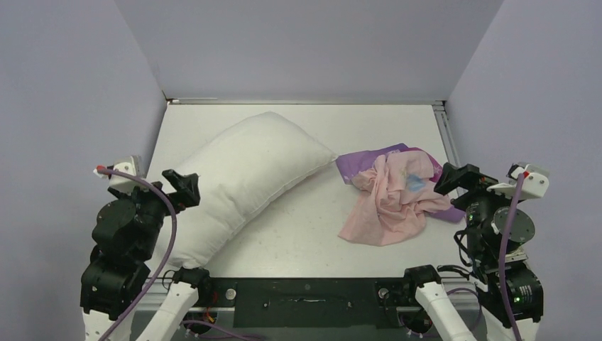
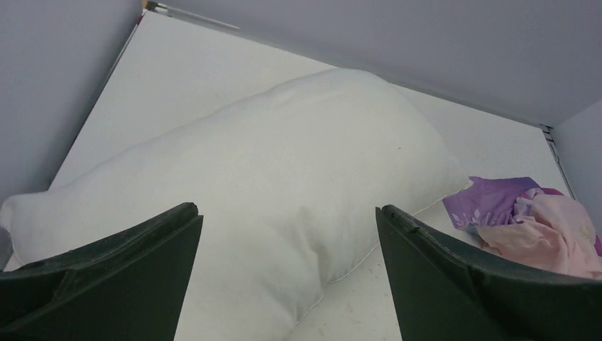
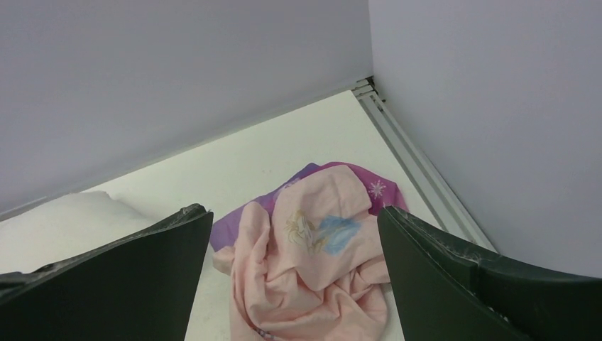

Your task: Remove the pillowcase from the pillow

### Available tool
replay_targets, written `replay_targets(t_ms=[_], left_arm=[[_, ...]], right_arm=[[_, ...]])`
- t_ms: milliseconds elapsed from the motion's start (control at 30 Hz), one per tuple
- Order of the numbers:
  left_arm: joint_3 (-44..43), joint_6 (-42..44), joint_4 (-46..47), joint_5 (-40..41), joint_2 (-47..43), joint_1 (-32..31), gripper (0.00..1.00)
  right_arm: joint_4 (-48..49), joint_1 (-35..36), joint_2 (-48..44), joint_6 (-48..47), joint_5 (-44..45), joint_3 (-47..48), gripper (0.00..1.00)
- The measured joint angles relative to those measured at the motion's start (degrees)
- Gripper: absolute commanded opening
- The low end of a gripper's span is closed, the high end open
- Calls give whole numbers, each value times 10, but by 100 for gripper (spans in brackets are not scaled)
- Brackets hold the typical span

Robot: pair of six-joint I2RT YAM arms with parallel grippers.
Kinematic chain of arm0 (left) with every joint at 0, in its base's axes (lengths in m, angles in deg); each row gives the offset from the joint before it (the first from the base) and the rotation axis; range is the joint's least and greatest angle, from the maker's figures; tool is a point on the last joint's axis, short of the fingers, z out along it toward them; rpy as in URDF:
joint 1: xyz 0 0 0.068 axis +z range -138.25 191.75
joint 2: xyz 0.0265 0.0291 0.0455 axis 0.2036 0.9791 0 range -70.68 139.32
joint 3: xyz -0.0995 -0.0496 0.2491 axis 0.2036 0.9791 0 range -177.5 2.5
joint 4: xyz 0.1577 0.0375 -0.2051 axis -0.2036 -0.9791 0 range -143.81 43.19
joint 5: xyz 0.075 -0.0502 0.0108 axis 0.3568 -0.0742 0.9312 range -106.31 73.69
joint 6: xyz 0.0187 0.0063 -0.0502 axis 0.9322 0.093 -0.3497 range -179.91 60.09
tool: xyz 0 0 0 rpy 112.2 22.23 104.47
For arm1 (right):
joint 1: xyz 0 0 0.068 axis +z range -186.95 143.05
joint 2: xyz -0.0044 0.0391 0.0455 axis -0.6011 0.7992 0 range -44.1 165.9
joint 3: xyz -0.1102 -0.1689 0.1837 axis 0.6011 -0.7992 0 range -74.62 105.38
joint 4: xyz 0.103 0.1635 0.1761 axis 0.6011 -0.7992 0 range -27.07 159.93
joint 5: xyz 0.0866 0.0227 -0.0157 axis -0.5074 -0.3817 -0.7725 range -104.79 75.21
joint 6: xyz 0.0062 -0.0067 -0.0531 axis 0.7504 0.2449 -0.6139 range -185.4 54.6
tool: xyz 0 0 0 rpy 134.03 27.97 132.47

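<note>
My left gripper [image 1: 182, 189] hangs with its jaws spread wide and nothing between them, high above the left side of the pillow [image 1: 241, 177]. My right gripper [image 1: 454, 179] is likewise spread and empty, held high and well clear of the pillowcase [image 1: 390, 202].

The pillow lies bare and white, slanting across the left half of the table [image 1: 305, 245]. The pillowcase sits in a crumpled heap on the right, mostly pink side out, with purple showing at its far edge. Its purple corner lies just beside the pillow's far-right corner; I cannot tell whether they touch.

No cloth wraps the pillow, so I judge the removal done and the step in hand to be leaving cleanly. To do that well I want to keep each wrist high and draw it back toward its base with the jaws apart. That way no finger should drag a fold of the limp cloth or nudge the pillow into the heap.
</note>
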Motion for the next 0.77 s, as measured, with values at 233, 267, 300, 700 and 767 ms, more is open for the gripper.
replay_targets(t_ms=[233,267,300,700,767], left_arm=[[150,-56,-31,50,-124,0,96],[165,-63,-35,52,-139,0,96],[174,-69,-39,53,-153,0,96],[191,-115,-35,67,-207,-7,96],[191,-116,-35,67,-206,-8,96]], right_arm=[[-45,4,-64,0,6,-62,90],[-50,6,-68,-1,7,-65,90],[-53,10,-72,-1,8,-68,90],[-58,50,-101,0,36,-69,90],[-58,53,-104,0,39,-69,90]])
